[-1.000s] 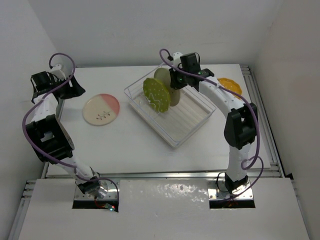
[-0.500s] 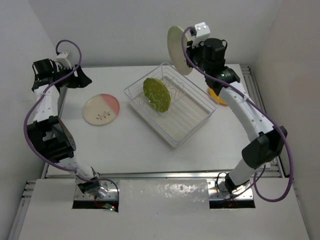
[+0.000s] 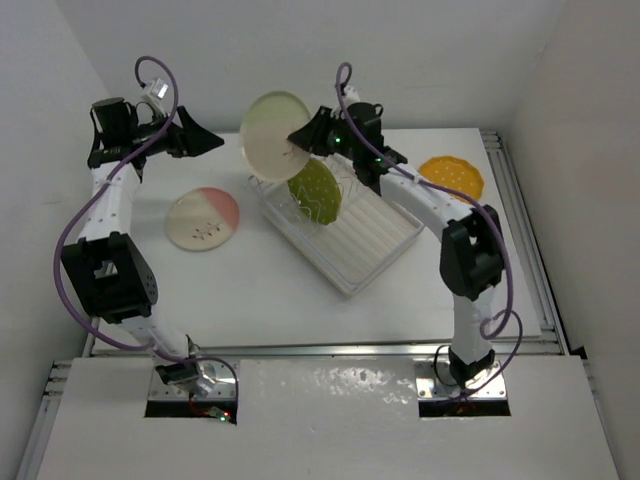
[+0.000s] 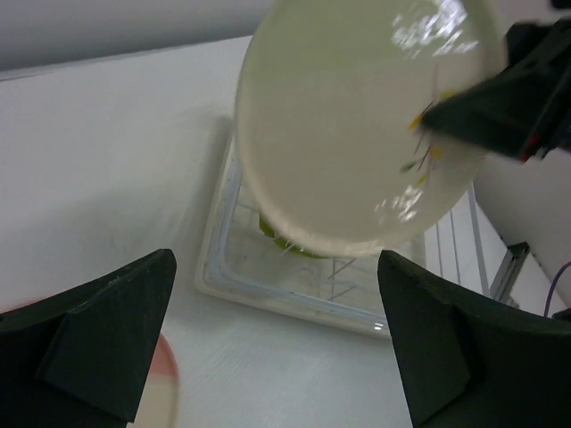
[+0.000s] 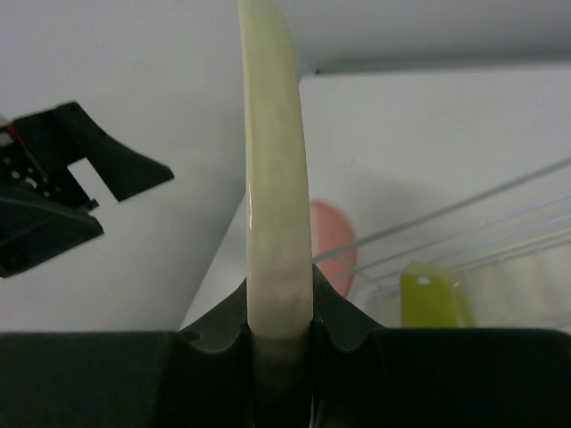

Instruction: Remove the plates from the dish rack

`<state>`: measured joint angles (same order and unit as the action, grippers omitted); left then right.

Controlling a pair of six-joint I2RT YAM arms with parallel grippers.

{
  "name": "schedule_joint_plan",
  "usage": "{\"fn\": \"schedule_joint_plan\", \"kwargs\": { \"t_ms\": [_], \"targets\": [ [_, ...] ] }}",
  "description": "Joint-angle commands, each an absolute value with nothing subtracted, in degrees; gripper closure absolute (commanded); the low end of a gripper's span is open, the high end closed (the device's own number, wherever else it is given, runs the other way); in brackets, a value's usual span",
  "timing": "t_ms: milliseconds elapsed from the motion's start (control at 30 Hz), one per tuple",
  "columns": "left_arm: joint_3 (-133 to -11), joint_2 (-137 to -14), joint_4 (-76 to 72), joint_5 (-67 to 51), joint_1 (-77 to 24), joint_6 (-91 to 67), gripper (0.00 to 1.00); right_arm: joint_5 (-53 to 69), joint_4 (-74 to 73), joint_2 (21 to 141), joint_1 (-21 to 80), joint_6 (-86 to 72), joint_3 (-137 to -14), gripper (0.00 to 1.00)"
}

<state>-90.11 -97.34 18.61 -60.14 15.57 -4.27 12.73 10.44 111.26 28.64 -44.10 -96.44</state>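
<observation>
The pale plate (image 3: pixel 274 133) was held in the air above the far left corner of the rack (image 3: pixel 345 286), clear of the prongs and tilted, with its face turned toward the left arm. The right gripper (image 3: pixel 298 143) was clamped on the plate's right rim. In the right wrist view the plate (image 5: pixel 275 178) stood edge-on, rising from between the two closed fingers (image 5: pixel 343 321). Small marks lay on the plate's face (image 4: pixel 357 125) close to the clamped rim. One olive plate (image 3: pixel 315 190) stood upright in the rack's far left end, directly below the raised plate; the ribbed base elsewhere carried nothing. The left gripper (image 3: pixel 212 142) hung in the air near the left rim of the pale plate, pointed at it but apart from it. Its jaws were spread wide and held nothing, and in the left wrist view both fingers (image 4: pixel 107 339) framed the plate without touching it. A pink plate (image 3: pixel 203 219) lay flat on the table (image 3: pixel 250 290), left of the rack and well apart from it. An orange plate (image 3: pixel 451 173) lay flat on the table to the right of the rack, near its far corner.
</observation>
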Motion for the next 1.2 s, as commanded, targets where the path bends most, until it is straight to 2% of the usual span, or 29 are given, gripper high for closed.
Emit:
{"fn": "schedule_joint_plan", "kwargs": {
  "t_ms": [0,133,467,533,600,700,733,833,933,1000,1067,1100,1167],
  "targets": [
    [-87.7,-95.5,11.9,-58.1,15.1,-12.8,0.06,21.1,26.4,112.1,30.5,-58.1,-102.0,1.00],
    [-87.3,-97.2,18.6,-47.2,13.8,-11.3,0.09,21.8,25.3,114.7,32.9,-59.7,-103.7,1.00],
    [-83.8,-98.0,13.3,-45.9,13.0,-19.2,0.16,24.2,32.6,115.9,33.4,-67.8,-97.8,1.00],
    [-83.4,-98.3,13.8,-47.1,13.0,-19.2,0.21,24.2,32.9,115.8,33.4,-68.1,-97.5,1.00],
    [-81.9,-98.1,11.4,-50.9,13.0,-22.9,0.34,24.5,33.4,116.4,33.4,-69.0,-97.2,1.00],
    [-77.6,-96.8,-1.4,-61.0,13.0,-33.3,0.50,26.1,35.3,117.7,33.4,-71.4,-97.2,1.00],
    [-76.9,-96.2,-7.1,-62.5,13.1,-35.7,0.60,26.5,35.9,117.9,33.4,-72.6,-97.3,1.00],
    [-75.8,-95.7,-10.7,-67.0,13.0,-40.2,0.77,27.2,35.9,118.4,33.4,-73.5,-96.9,1.00],
    [-76.3,-95.0,-10.0,-68.7,13.4,-41.0,1.00,27.4,34.3,118.4,33.4,-73.0,-96.3,1.00],
    [-76.5,-94.7,-9.5,-69.3,14.1,-41.7,1.00,27.3,32.1,118.3,33.4,-71.5,-96.7,0.98],
    [-76.3,-94.2,-9.2,-69.3,14.8,-42.2,1.00,27.0,27.9,118.0,33.3,-69.7,-97.3,0.82],
    [-76.2,-93.5,-9.4,-68.9,15.8,-42.3,1.00,26.6,26.9,117.8,33.4,-67.7,-97.3,0.56],
    [-75.4,-92.9,-9.9,-68.5,17.1,-43.1,1.00,26.1,24.0,116.7,33.4,-65.7,-97.2,0.35]
  ]
}}
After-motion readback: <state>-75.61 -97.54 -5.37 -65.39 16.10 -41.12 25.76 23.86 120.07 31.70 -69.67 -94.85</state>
